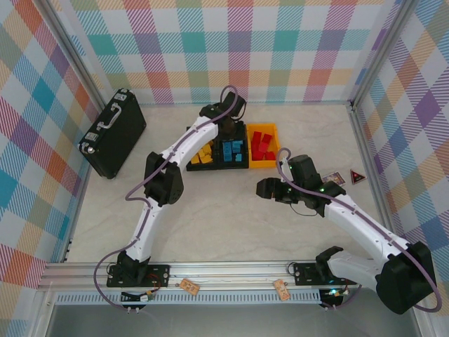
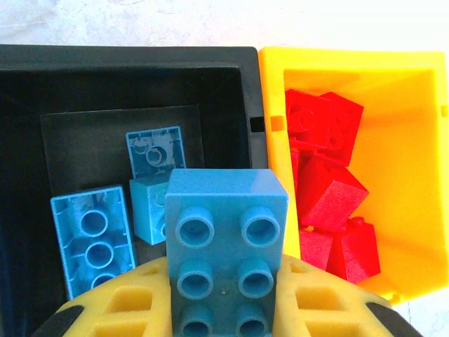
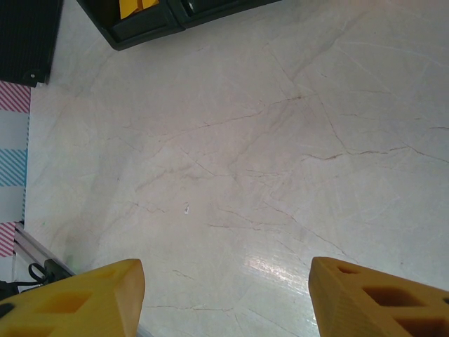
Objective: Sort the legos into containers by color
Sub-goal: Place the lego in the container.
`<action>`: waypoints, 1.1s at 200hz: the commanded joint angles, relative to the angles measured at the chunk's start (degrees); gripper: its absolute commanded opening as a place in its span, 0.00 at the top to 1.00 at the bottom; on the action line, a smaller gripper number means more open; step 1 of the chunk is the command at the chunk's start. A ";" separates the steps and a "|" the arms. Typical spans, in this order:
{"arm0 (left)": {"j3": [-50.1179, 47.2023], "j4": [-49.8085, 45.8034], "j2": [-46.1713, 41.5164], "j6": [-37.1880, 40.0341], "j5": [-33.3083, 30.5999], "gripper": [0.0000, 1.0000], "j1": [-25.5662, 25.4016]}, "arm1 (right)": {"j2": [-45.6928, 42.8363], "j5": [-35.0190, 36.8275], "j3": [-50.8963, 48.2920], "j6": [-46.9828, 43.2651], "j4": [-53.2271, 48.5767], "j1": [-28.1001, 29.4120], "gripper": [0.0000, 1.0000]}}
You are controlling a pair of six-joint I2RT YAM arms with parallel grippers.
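Nearest the arms' bases, the right gripper (image 1: 265,188) hung over bare worktop (image 1: 224,225) right of the middle, its jaws standing apart with nothing between them; its wrist view showed mostly pale marbled surface under the two yellow fingers (image 3: 84,298). Farther back, toward the middle of the far edge, the left gripper (image 2: 224,309) was closed on a blue lego (image 2: 226,232), studs facing the camera, held above the middle bin (image 2: 140,77). At least four more blue legos (image 2: 91,239) lay loose on that black bin's floor, two of them upside down. Touching its right side stood the yellow bin (image 2: 414,175), holding a heap of red legos (image 2: 326,182). On its left side stood the other black bin (image 3: 140,34), with yellow legos (image 1: 203,154) inside. A triangular card (image 1: 358,175) lay near the right edge, and a briefcase (image 1: 112,133) sat by the far-left corner.
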 commanded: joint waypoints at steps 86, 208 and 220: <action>2.17 -1.42 0.59 -1.77 1.52 0.49 0.49 | -0.06 0.17 1.32 0.85 -0.67 -0.56 0.37; -38.70 19.50 -30.62 -1.45 -1.82 0.41 -0.71 | -0.82 6.88 5.58 -3.03 -4.26 -0.65 0.27; -43.39 21.50 -34.61 -1.10 -2.50 0.39 -0.76 | -0.12 8.16 6.41 -3.66 -4.43 -0.76 0.26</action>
